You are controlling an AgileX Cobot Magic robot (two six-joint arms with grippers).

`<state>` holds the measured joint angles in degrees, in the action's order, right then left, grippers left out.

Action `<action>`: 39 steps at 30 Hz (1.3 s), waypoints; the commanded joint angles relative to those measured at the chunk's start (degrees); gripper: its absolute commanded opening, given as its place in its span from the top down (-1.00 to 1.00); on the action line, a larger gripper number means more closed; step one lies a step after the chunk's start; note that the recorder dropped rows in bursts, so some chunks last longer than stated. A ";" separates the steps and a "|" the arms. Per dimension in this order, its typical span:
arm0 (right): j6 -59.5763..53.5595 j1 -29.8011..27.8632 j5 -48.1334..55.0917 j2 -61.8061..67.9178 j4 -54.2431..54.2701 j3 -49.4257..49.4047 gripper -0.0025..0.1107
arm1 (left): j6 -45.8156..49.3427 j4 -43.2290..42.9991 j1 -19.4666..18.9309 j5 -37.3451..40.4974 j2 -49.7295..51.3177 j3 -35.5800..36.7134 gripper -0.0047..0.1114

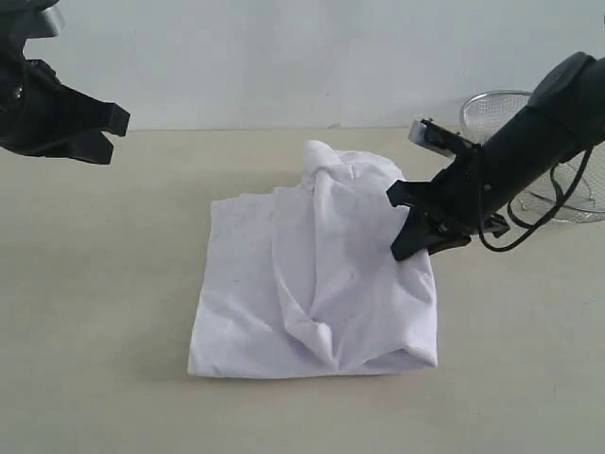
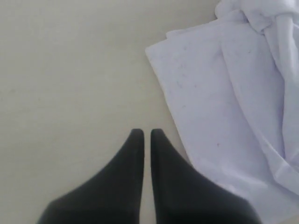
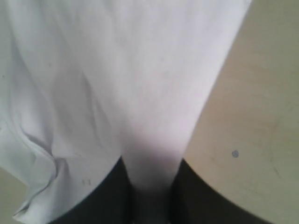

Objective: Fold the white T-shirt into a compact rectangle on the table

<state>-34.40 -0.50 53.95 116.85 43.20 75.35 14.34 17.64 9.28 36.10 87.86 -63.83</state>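
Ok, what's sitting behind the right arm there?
A round wire-mesh basket on the table; its rim and mesh show, but the right arm covers its middle, so any contents can't be seen.

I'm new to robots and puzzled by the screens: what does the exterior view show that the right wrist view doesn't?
Only the exterior view: the wire-mesh basket, the raised left tool, and the whole crumpled outline of the white T-shirt. Only the right wrist view: close up, cloth running in between the fingers of the right tool. Both: the shirt and the table.
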 commanded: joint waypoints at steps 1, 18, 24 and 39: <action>-0.79 -0.45 -0.96 -2.42 -0.62 0.03 0.22 | 3.14 3.95 0.12 -0.48 -0.07 0.22 0.84; 8.63 4.73 -7.65 -8.31 -8.49 0.03 0.02 | 4.56 6.35 0.12 -0.09 0.29 0.22 0.84; 11.64 14.40 -22.53 -6.69 -9.19 0.03 0.02 | 4.56 8.26 0.12 0.19 2.52 0.22 0.84; 16.20 18.16 -32.23 1.14 -12.56 0.12 0.02 | 4.56 8.72 0.12 0.78 3.21 0.22 0.84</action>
<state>-18.46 17.68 22.74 117.46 31.61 75.35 18.72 25.66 9.28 36.60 91.39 -63.83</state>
